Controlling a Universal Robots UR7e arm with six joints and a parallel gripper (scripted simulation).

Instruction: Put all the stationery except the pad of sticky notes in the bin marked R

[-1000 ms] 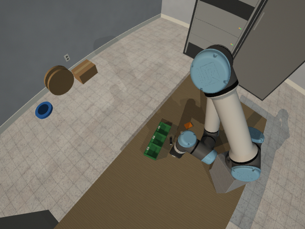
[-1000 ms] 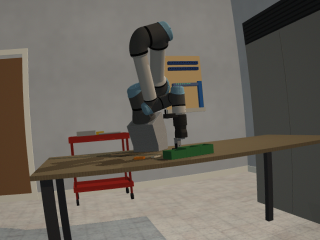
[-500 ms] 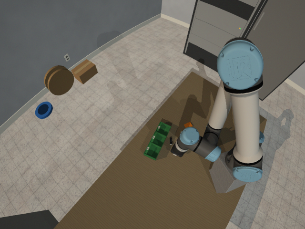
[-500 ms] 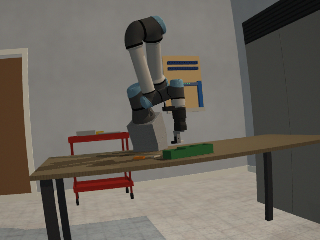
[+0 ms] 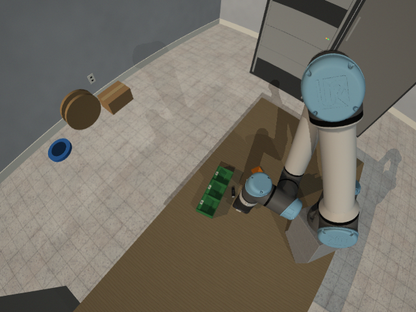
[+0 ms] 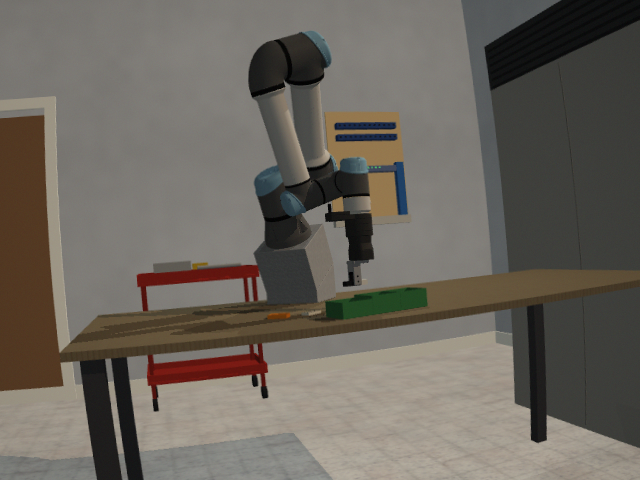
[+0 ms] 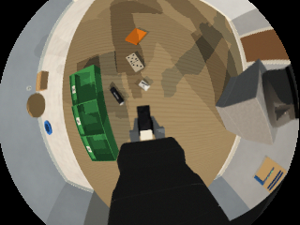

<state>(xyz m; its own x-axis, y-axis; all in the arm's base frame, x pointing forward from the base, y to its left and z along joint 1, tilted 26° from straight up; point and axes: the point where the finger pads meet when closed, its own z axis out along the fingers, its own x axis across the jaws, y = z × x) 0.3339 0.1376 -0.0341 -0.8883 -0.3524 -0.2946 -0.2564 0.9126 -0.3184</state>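
My gripper (image 6: 354, 281) hangs a little above the table, beside the near side of a row of three green bins (image 6: 377, 302). It is shut on a small, mostly black block (image 7: 145, 133) with a white end, perhaps an eraser; it also shows in the exterior view (image 6: 362, 280). In the wrist view the bins (image 7: 93, 114) lie to the left of the fingers. A small black stick-shaped thing (image 7: 116, 94) lies next to the bins. An orange pad of sticky notes (image 7: 135, 36) lies farther off. I cannot read the bins' labels.
A beige dotted tile (image 7: 133, 60) and a small white block (image 7: 144, 84) lie on the table between the pad and the gripper. The robot's grey base block (image 6: 295, 268) stands behind. In the top view the wrist (image 5: 258, 193) hides the fingers.
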